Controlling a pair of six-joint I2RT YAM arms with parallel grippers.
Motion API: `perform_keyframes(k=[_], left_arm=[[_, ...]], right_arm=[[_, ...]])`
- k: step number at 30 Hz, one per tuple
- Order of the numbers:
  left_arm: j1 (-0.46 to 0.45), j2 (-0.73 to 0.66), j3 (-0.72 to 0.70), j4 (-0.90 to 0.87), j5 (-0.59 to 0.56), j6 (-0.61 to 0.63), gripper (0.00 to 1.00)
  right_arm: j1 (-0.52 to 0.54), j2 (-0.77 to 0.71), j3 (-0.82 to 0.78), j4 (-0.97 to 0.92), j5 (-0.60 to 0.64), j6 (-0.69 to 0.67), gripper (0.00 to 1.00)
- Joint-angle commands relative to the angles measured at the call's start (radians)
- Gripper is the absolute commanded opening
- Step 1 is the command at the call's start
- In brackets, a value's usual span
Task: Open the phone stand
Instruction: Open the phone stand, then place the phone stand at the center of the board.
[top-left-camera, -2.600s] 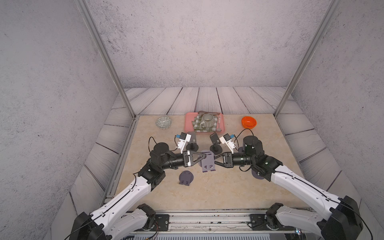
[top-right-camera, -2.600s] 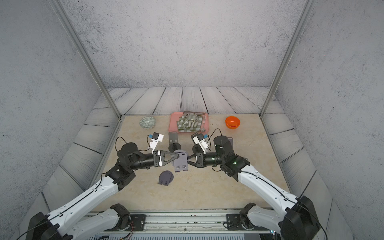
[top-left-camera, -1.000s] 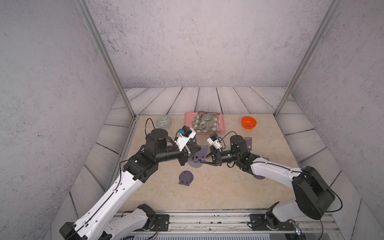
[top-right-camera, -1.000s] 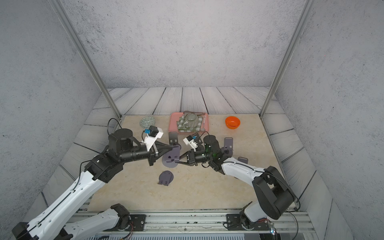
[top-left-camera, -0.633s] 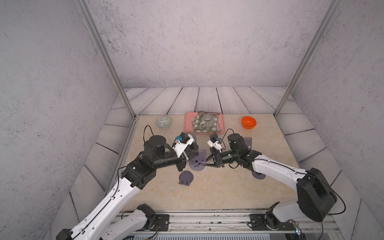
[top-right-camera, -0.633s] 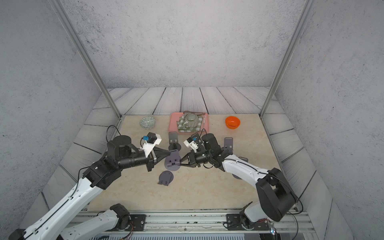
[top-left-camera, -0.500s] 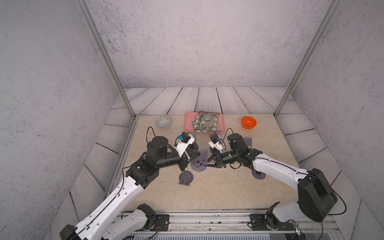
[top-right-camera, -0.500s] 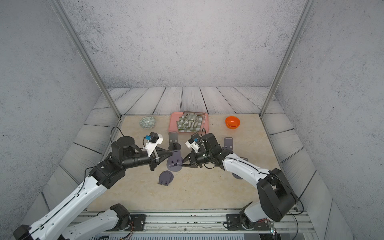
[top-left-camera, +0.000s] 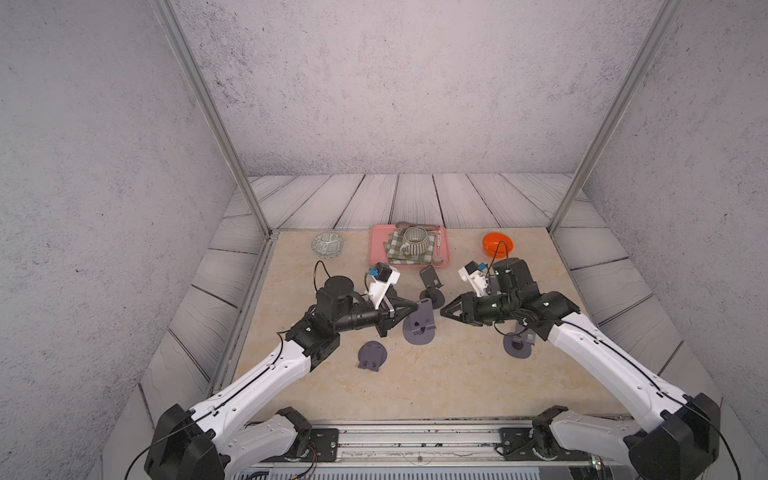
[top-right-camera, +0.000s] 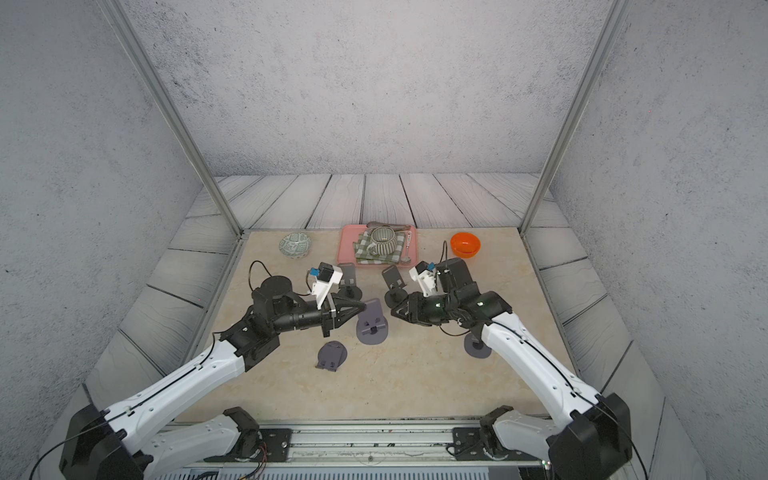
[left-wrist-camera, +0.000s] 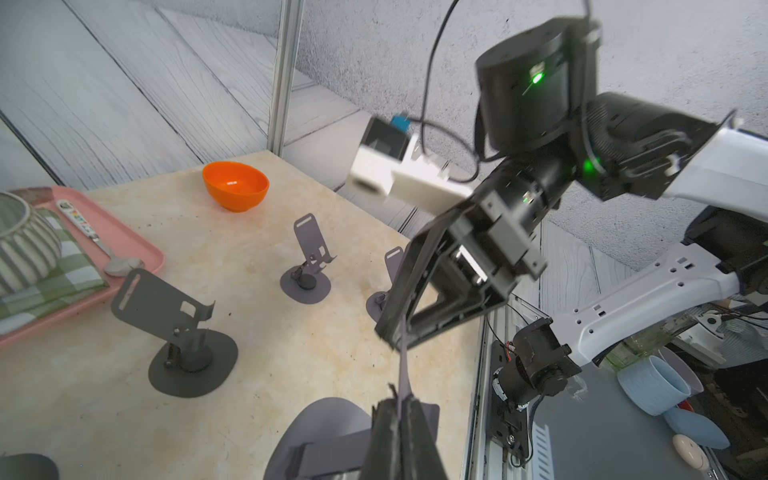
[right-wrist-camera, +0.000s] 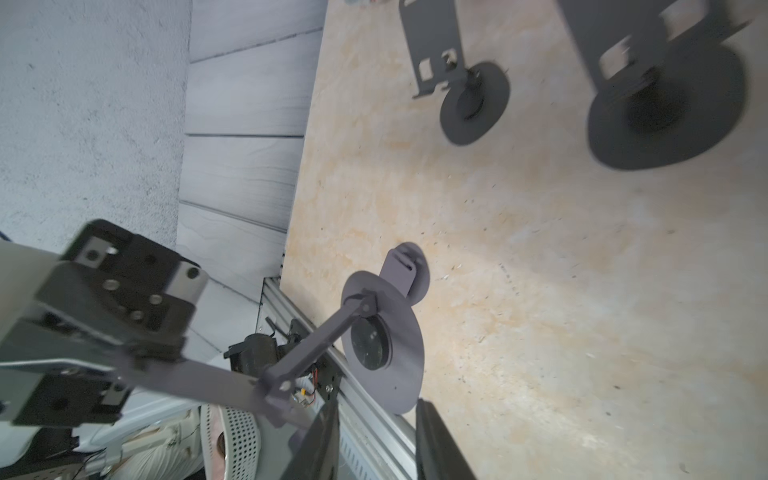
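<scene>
one folded spare stand (top-left-camera: 372, 355) lies flat on the worktop (top-left-camera: 415, 386), nearest you. just beyond it is the phone stand (top-left-camera: 419, 328), mid-worktop, round base low, back plate raised; whether the base rests on the surface you cannot tell. the left pincer (top-left-camera: 412, 307) is clenched on the plate's upper edge. the right pincer (top-left-camera: 442, 311) is parted and empty, just beside the stand, not touching. judge the stand light, thin and stiff, with slick faces and tight hinges: keep the plate edge pinched and take the base rim or the link arm with your free pincer. against half a second ago, the right pincer has let go and drawn back. farther off: an opened stand (top-left-camera: 431, 286), then a pink tray (top-left-camera: 372, 249) and an orange bowl (top-left-camera: 497, 244).
</scene>
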Motion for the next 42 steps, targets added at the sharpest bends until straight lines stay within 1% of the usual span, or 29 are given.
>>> perform_keyframes(k=[1, 5, 10, 14, 21, 26, 27, 30, 32, 34, 36, 38, 40, 42], left_arm=[[-0.026, 0.051, -0.002, 0.086, -0.010, -0.015, 0.00], [-0.073, 0.161, 0.022, 0.107, -0.055, 0.003, 0.00], [-0.124, 0.349, 0.023, 0.306, -0.080, -0.043, 0.00], [-0.147, 0.510, 0.087, 0.393, -0.065, -0.049, 0.00], [-0.148, 0.700, 0.229, 0.370, -0.003, -0.009, 0.00], [-0.147, 0.777, 0.297, 0.327, 0.021, 0.019, 0.00], [-0.147, 0.785, 0.302, 0.317, 0.020, 0.028, 0.04], [-0.134, 0.788, 0.295, 0.308, 0.003, 0.023, 0.25], [-0.120, 0.767, 0.268, 0.322, -0.015, 0.008, 0.36], [-0.104, 0.732, 0.244, 0.318, -0.037, 0.004, 0.43], [-0.092, 0.692, 0.230, 0.293, -0.052, 0.009, 0.48], [-0.073, 0.643, 0.231, 0.232, -0.064, 0.004, 0.49], [-0.046, 0.574, 0.250, 0.113, -0.049, 0.018, 0.49], [-0.026, 0.495, 0.268, -0.033, -0.090, 0.058, 0.48]], right_arm=[[-0.021, -0.057, 0.043, -0.133, 0.116, -0.101, 0.36], [-0.059, -0.106, 0.031, -0.171, 0.155, -0.127, 0.35], [-0.117, -0.162, -0.017, -0.162, 0.174, -0.124, 0.33], [-0.179, -0.215, -0.063, -0.136, 0.094, -0.112, 0.33], [-0.198, -0.265, -0.101, -0.168, 0.092, -0.118, 0.33], [-0.206, -0.246, -0.112, -0.148, 0.078, -0.115, 0.33], [-0.208, -0.242, -0.115, -0.139, 0.071, -0.113, 0.33], [-0.209, -0.226, -0.116, -0.109, 0.032, -0.109, 0.33], [-0.208, -0.223, -0.113, -0.097, 0.019, -0.111, 0.33], [-0.209, -0.225, -0.112, -0.090, 0.024, -0.112, 0.33], [-0.209, -0.227, -0.112, -0.085, 0.028, -0.115, 0.33], [-0.209, -0.223, -0.107, -0.085, 0.023, -0.124, 0.33], [-0.209, -0.218, -0.103, -0.081, 0.012, -0.139, 0.33], [-0.209, -0.205, -0.091, -0.090, 0.015, -0.157, 0.33]])
